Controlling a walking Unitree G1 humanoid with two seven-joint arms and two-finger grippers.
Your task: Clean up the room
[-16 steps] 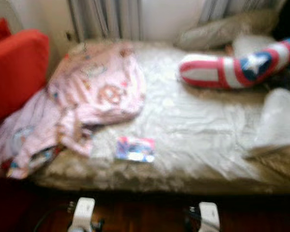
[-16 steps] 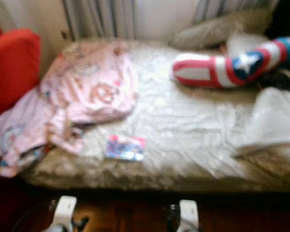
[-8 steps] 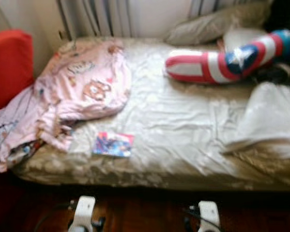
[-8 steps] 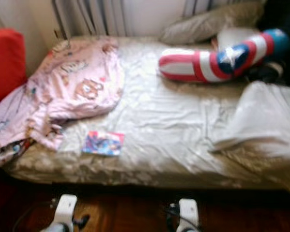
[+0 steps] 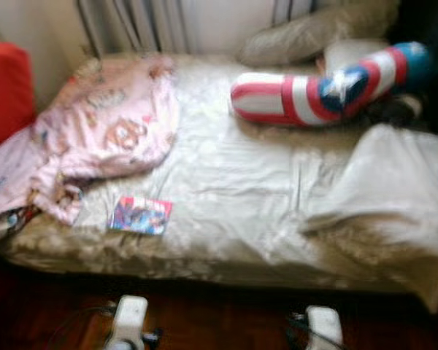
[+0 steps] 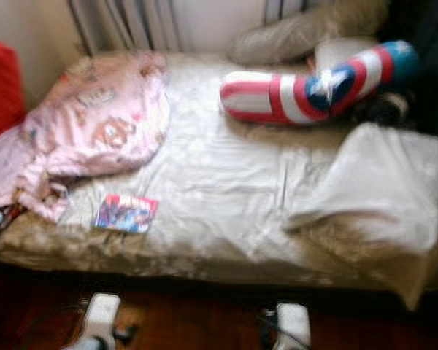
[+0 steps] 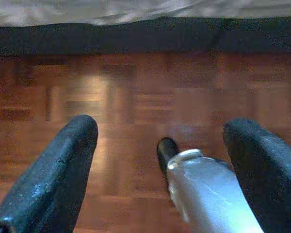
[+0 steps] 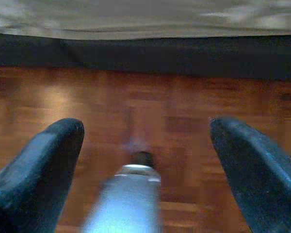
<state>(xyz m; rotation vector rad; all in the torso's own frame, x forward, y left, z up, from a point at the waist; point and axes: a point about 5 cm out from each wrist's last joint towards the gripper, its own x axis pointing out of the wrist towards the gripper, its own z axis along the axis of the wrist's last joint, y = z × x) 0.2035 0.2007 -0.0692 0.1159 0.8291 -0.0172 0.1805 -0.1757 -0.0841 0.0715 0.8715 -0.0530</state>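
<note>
Pink blanket heap (image 5: 95, 138) and colourful booklet (image 5: 140, 214) lie loose on the bed (image 5: 233, 240), probably what needs tidying, while left gripper (image 7: 160, 160) and right gripper (image 8: 140, 170) hang low over the parquet floor (image 7: 136, 82), both spread wide, holding nothing.

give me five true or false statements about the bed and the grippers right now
1. A small colourful booklet lies on the bed near its front edge. True.
2. The pink blanket is folded neatly at the centre of the bed. False: it lies crumpled on the robot's left side, spilling over the edge.
3. The striped red, white and blue cushion lies toward the back of the bed. True.
4. The left gripper holds the booklet. False: its fingers are open above the wooden floor.
5. The right gripper is shut. False: it is open.
</note>
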